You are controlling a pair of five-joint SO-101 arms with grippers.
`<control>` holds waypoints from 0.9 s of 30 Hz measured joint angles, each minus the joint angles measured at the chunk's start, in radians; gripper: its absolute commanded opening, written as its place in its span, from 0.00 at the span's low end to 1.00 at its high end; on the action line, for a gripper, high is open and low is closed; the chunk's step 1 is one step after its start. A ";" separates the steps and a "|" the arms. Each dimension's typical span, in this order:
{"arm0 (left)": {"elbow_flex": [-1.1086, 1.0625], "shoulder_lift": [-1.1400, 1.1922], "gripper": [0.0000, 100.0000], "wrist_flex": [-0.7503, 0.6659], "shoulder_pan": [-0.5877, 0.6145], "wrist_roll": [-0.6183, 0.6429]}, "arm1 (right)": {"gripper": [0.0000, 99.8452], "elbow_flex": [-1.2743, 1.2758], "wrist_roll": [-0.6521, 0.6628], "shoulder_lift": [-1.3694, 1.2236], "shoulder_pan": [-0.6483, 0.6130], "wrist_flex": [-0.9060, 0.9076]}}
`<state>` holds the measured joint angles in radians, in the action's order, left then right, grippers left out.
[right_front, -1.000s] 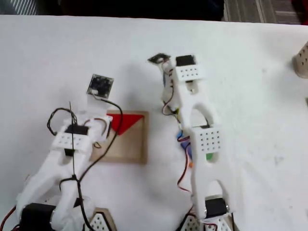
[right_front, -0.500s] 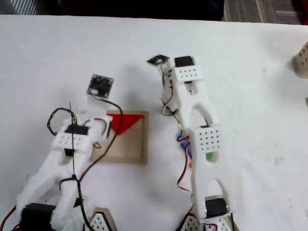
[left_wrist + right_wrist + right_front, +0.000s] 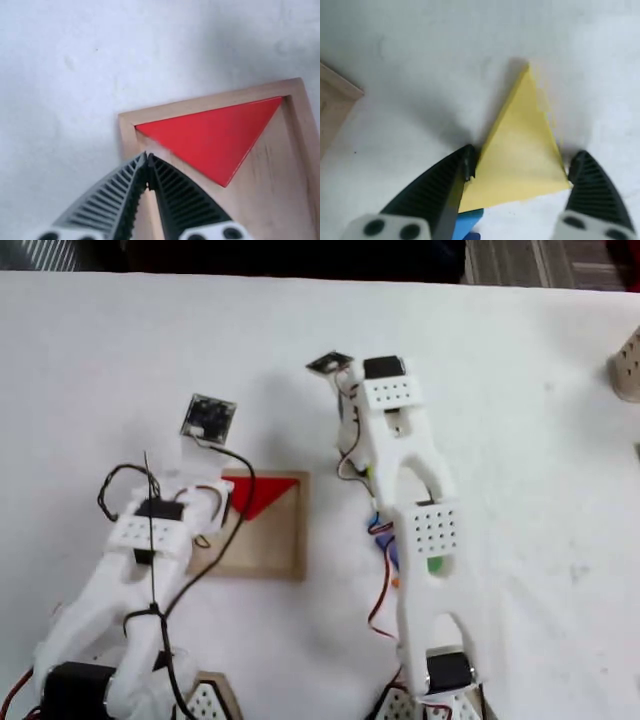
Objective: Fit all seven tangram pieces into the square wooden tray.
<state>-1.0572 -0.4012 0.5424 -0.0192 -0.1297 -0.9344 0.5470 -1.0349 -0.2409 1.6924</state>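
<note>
The square wooden tray (image 3: pixel 270 550) lies under my left arm and holds a red triangle (image 3: pixel 262 493) along its far side. In the left wrist view the red triangle (image 3: pixel 215 136) fits against the tray rim (image 3: pixel 200 103). My left gripper (image 3: pixel 147 161) is shut with nothing in it, its tips just above the tray corner beside the triangle. My right gripper (image 3: pixel 520 165) stands open astride a yellow triangle (image 3: pixel 520 145) that lies flat on the white table, one finger close to each side. A blue piece (image 3: pixel 470 222) peeks out beneath that gripper. The tray corner (image 3: pixel 332 102) is off to one side.
A beige perforated object (image 3: pixel 628 365) stands at the table's right edge. The right arm (image 3: pixel 400 470) stretches over the table right of the tray and hides what lies under it. The table's far edge (image 3: pixel 300 278) runs along the back.
The right arm's wrist has shifted very slightly. The left arm, the tray and the red triangle have not moved.
</note>
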 measured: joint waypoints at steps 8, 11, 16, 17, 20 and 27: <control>0.000 0.000 0.03 0.000 0.000 0.000 | 0.13 -0.003 -0.023 0.000 0.003 0.000; 0.000 0.000 0.03 0.000 -0.002 0.000 | 0.12 -0.003 -0.061 0.000 0.003 -0.002; 0.000 0.000 0.03 0.000 0.000 0.000 | 0.17 -0.018 -0.072 -0.002 0.003 -0.002; 0.000 0.000 0.03 0.000 -0.002 0.000 | 0.20 -0.035 -0.072 -0.002 0.003 0.000; 0.000 0.000 0.03 0.000 0.000 0.000 | 0.35 -0.040 -0.072 -0.002 0.003 0.012; 0.000 0.000 0.03 0.000 0.000 0.000 | 0.40 0.169 -0.149 0.157 0.026 0.018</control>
<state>-1.0572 -0.4012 0.5424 -0.0192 -0.1297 -0.7656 0.3982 -0.8784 -0.2148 1.7108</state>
